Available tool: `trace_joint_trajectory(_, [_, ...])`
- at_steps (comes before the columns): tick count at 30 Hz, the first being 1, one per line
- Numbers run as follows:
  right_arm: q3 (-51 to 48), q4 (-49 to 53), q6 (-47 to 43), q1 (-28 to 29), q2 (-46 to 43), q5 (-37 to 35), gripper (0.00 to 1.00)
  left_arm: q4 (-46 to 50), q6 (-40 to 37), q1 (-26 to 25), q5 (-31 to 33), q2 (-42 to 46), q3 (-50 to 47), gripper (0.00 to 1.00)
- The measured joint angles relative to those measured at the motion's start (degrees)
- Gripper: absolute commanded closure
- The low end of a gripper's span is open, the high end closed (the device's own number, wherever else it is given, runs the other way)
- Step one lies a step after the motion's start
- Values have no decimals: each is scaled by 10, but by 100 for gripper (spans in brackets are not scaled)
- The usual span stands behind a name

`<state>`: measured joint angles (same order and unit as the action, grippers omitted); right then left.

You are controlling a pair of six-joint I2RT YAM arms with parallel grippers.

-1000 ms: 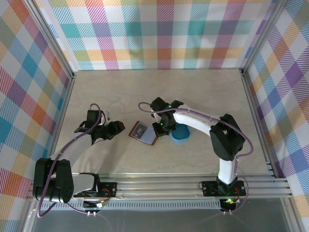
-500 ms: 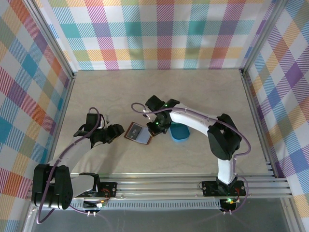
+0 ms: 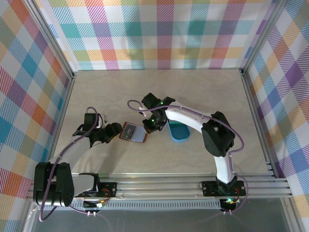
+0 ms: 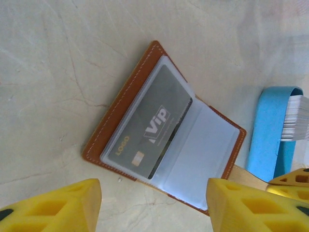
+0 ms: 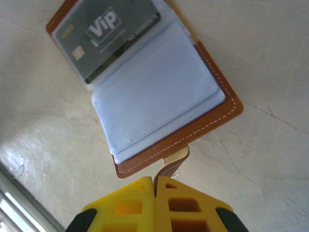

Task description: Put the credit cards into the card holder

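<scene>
The brown card holder (image 3: 133, 133) lies open on the table, clear sleeves facing up (image 4: 193, 150) (image 5: 154, 96). A grey "Vip" credit card (image 4: 152, 123) (image 5: 104, 26) sits in one sleeve. My right gripper (image 3: 150, 126) (image 5: 154, 182) is shut on the holder's snap tab (image 5: 175, 162) at its near edge. My left gripper (image 3: 114, 130) (image 4: 153, 212) stands open just left of the holder, yellow fingers (image 4: 58, 208) wide apart, nothing between them. A stack of pale credit cards (image 4: 295, 118) stands on edge in the blue tray (image 4: 268, 130) (image 3: 179, 131).
The blue tray sits just right of the holder, under the right forearm. Plaid walls and metal rails (image 3: 159, 186) bound the table on all sides. Bare tabletop (image 3: 159, 92) spreads behind the arms.
My right gripper has dragged the open card holder leftward by its tab, toward the left gripper. The left gripper has hardly moved.
</scene>
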<state>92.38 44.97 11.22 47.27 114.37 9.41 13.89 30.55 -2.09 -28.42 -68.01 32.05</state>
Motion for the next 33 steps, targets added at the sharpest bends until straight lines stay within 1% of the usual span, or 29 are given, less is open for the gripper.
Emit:
trace_joint_trajectory(5, [7, -6, 27, -14, 13, -15, 100, -25, -7, 0, -8, -23, 0, 37])
trace_joint_trajectory(7, [15, -9, 34, -20, 19, -19, 100, -27, -13, 0, -5, -36, 0, 33])
trace_joint_trajectory(9, [22, -13, 39, -24, 25, -24, 91, -28, -20, 0, 2, -50, 1, 28])
trace_joint_trajectory(11, [30, -16, 49, -29, 30, -27, 73, -34, -26, 0, 7, -61, 3, 24])
trace_joint_trajectory(14, [37, -20, 63, -32, 31, -29, 58, -40, -33, -2, 9, -73, 9, 21])
trace_joint_trajectory(17, [37, -26, 82, -32, 31, -27, 51, -55, -38, -8, 9, -86, 14, 21])
trace_joint_trajectory(25, [25, -46, 138, -30, 30, -22, 52, -85, -41, -16, 10, -102, 16, 24])
trace_joint_trajectory(33, [24, -48, 159, -30, 31, -21, 51, -96, -44, -18, 9, -120, 16, 25])
